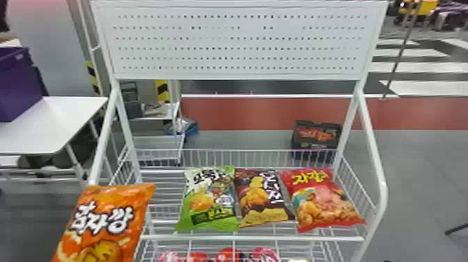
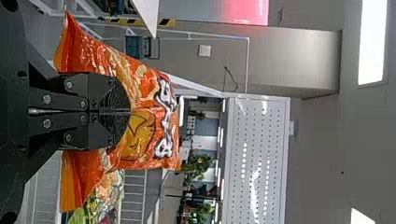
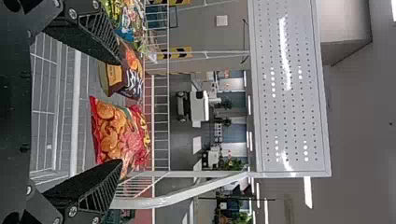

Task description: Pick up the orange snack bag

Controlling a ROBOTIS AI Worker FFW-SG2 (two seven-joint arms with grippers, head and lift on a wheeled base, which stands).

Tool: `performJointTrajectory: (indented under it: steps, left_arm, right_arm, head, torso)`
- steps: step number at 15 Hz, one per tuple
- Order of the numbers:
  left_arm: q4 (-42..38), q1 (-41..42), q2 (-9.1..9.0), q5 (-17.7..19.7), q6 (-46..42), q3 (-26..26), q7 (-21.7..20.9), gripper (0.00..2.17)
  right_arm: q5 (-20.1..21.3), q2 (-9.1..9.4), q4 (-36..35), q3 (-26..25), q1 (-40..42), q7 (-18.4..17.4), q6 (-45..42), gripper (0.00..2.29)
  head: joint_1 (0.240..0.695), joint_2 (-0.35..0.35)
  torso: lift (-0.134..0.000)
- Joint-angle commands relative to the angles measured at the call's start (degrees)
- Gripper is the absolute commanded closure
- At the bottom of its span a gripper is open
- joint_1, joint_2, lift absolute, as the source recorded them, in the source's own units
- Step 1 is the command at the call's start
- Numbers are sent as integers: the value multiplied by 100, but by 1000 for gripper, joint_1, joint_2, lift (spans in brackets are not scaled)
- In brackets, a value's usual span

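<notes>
"Where's the orange snack bag?"

"At the left side of the white wire display rack, left of the green snack bag, its top leaning a little to the right in the head view. The left gripper pinches it between its two black fingers, which are nearly together, and the bag bulges out on both sides of them."

"And the right gripper?"

"Fingers spread wide, nothing between the tips. The red snack bag and the brown snack bag lie beyond them."

"What's on the upper basket shelf?"

"Green, brown and red, side by side, with the brown one in the middle. Below are some red and pink packages, probably more snacks, but they're cut off at the edge."
</notes>
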Motion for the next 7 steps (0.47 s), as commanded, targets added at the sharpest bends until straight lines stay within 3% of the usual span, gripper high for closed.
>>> performJointTrajectory:
  steps: [1, 7]
  left_arm:
    - [5, 6, 4, 0, 0, 0, 0, 1713]
    - [-21, 76, 4, 0, -141, 62, -9, 1713]
  right_arm:
    - [0, -1, 0, 0, 7, 0, 0, 147]
    - [-9, -19, -9, 0, 16, -9, 0, 147]
  head:
    - [499, 0]
    - [499, 0]
  torso:
    - [0]
    - [0]
